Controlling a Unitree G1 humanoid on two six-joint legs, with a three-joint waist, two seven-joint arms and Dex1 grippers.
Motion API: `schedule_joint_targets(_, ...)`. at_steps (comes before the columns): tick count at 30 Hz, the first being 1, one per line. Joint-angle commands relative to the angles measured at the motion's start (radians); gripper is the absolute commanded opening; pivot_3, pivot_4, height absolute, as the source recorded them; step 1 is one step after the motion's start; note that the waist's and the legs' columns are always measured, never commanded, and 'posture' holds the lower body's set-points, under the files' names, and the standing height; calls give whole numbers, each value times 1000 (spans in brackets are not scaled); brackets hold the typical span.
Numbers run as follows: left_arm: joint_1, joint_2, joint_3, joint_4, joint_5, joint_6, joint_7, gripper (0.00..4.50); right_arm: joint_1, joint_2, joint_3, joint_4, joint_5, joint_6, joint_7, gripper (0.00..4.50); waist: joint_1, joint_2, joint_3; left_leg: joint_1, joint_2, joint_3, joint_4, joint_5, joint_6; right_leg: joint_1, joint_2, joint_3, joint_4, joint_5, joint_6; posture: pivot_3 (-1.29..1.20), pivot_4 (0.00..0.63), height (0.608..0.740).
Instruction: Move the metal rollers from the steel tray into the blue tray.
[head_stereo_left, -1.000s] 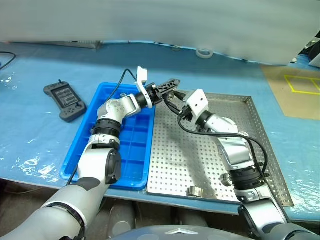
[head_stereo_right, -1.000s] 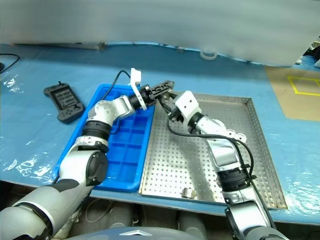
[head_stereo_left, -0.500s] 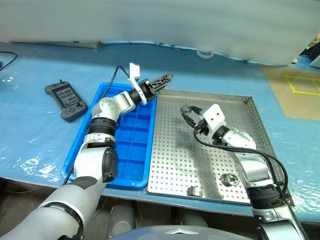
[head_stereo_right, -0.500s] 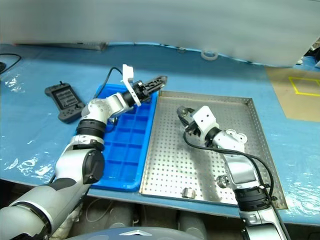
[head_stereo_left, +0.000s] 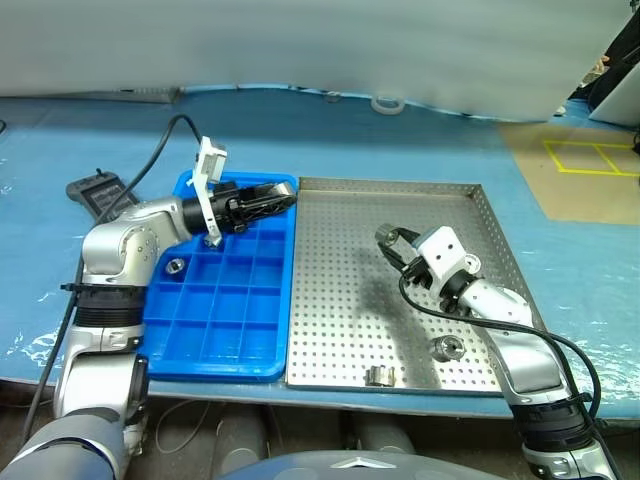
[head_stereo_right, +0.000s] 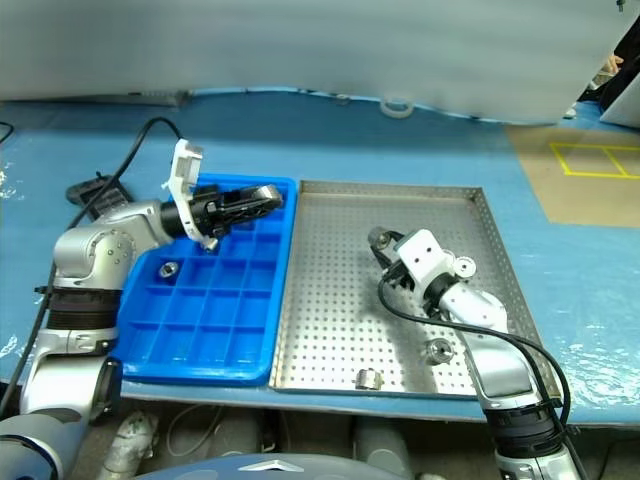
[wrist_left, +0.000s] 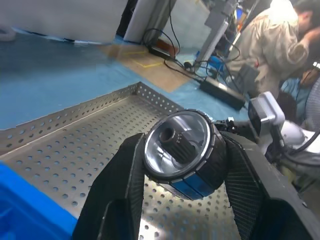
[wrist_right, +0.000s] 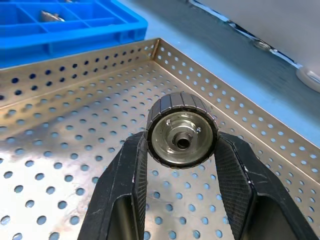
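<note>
The left gripper (head_stereo_left: 275, 199) is clamped on a metal roller (wrist_left: 179, 146) and hangs level over the far row of the blue tray (head_stereo_left: 160, 335), a hold that looks meant for dropping the part into one of the compartments beneath. The right gripper (head_stereo_left: 388, 240) also pinches a roller (wrist_right: 182, 131), poised above the steel tray (head_stereo_left: 465, 187) at about the plate's centre, seemingly being lowered to set the part back down there.

Outward from the claws, one roller (head_stereo_left: 175, 266) already sits in a compartment at nine o'clock in the blue tray. Two more lie on the steel floor: one (head_stereo_left: 445, 347) at about five o'clock and one (head_stereo_left: 380, 376) at six o'clock near the rim. A dark handheld controller (head_stereo_left: 92, 192) rests on the blue table covering just beyond the blue tray's far left corner.

The head views give the layout, yet the rollers between the fingers are hard to make out there. The wrist views settle it: each shows the ribbed rim and hollow hub squeezed between black fingers (wrist_right: 131, 165). The left wrist view also catches a person (wrist_left: 272, 40) in the background.
</note>
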Motion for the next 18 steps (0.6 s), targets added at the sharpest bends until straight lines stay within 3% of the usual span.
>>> schedule_joint_targets(1,32,73,-92,-24,140,-270,-138,1897,-2,-16,-7,-5,-1,-17,13,1581,-1,0,0,2,0,0,0,0,0,2,0,0,-1,0,0,-310,150,740)
schedule_joint_targets(9,93,136,-76,-68,119,-289,-191,1897,17,-18,-15,59,12,-38,31,1581,8,-1,-1,2,0,0,-3,2,-4,0,0,0,0,0,0,-231,150,740)
schedule_joint_targets(17,185,157,-29,-151,70,-222,-126,1897,55,-7,-17,149,43,-18,71,4232,19,-1,-1,2,1,0,-4,2,-5,0,0,-2,3,0,0,-174,150,740)
schedule_joint_targets(18,186,161,-23,-146,68,-214,-119,1897,56,-12,-8,146,49,-17,90,4232,20,0,-1,3,1,0,-4,2,-5,0,0,-2,3,0,0,-173,150,740)
